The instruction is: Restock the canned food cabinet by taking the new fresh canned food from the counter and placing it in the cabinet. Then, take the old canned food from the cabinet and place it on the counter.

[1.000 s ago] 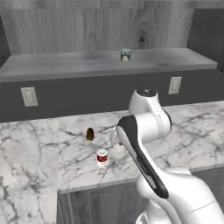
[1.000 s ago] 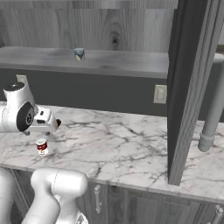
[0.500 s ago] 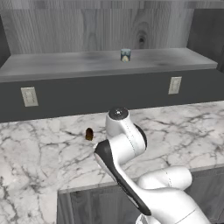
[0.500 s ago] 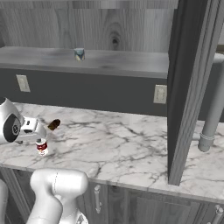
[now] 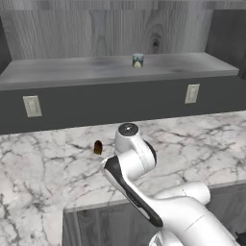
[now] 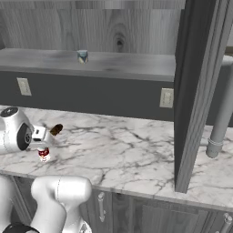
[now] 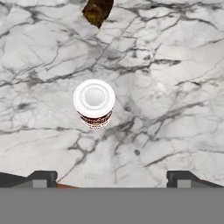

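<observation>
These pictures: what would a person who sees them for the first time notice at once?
The white robot arm bends low over the marble counter, and its end effector hangs open above a red-and-white can standing upright there. A small dark brown object lies on the counter just beyond the can. On the grey cabinet shelf behind, a blue-grey can stands alone.

New can [image 7: 94,103] on counter [image 7: 175,87]; old can [image 5: 138,60] in cabinet [image 5: 72,69]

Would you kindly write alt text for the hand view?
Looking straight down, a red-and-white can stands upright on the marble counter, ahead of the open gripper and left of its midline. A small dark brown object lies at the top edge.
</observation>
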You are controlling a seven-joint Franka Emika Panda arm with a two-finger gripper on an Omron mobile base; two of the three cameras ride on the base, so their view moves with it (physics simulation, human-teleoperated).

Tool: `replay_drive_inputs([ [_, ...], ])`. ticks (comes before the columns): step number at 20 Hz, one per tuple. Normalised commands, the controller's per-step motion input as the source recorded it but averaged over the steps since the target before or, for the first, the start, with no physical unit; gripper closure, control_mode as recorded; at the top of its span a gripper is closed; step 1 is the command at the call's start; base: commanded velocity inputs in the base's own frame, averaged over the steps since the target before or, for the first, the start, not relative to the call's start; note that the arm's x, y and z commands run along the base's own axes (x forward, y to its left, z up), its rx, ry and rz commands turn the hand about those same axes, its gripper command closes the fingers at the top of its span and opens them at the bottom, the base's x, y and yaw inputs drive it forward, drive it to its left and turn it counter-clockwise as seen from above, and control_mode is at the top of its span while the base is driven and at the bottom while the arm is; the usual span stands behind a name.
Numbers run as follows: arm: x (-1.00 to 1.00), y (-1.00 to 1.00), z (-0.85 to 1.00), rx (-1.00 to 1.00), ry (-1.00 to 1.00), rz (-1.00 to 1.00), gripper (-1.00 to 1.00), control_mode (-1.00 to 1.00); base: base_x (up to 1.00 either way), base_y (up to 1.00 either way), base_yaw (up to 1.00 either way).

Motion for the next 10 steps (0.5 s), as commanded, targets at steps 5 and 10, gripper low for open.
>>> replay_drive_inputs([
  [5,0.2,0.16,-0.17,-0.05,0.0,0.0,-1.0,-1.0,0.0,0.0,0.0],
  [10,0.04,0.17,-0.35,-0.02,0.03,0.0,-1.0,-1.0,0.0,0.0,0.0],
])
